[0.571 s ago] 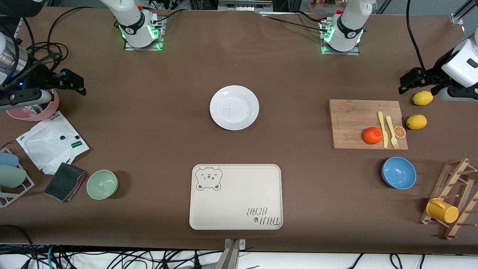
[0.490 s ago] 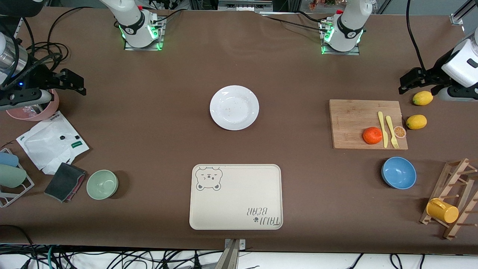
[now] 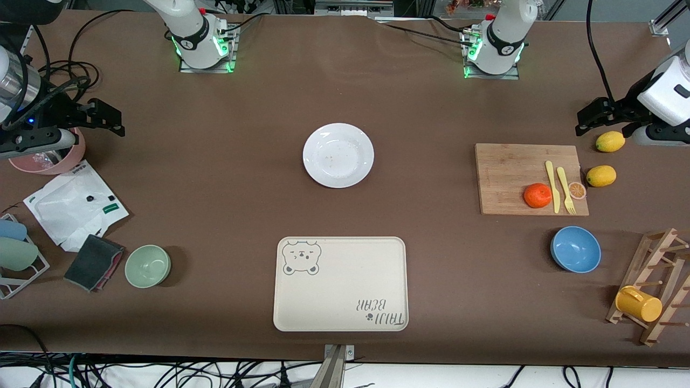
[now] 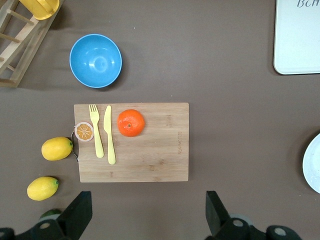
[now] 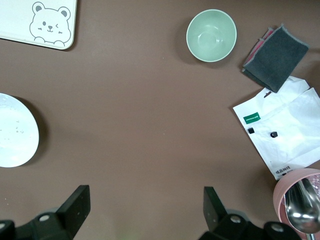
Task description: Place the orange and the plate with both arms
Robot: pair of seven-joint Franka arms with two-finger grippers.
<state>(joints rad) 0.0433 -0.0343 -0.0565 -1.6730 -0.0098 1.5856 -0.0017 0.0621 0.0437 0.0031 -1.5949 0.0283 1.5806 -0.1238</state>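
Both arms wait raised at the table's ends, grippers spread and empty.

Front view: the plate [image 3: 338,155] lies mid-table, farther from the camera than the bear tray [image 3: 340,283]; the orange [image 3: 537,195] sits on the cutting board [image 3: 512,172] beside a yellow knife [image 3: 552,186] and fork [image 3: 565,189]; left gripper [image 3: 604,116] hangs near a lemon [image 3: 610,141], right gripper [image 3: 94,117] by a pink bowl [image 3: 21,163].
Left wrist view: wide-apart fingers [image 4: 77,215] frame the board, and only the plate's edge shows [image 4: 312,164].
Right wrist view: parted fingers [image 5: 76,204] over bare cloth; alone it shows a metal spoon [image 5: 300,207] in the pink bowl, and no orange.
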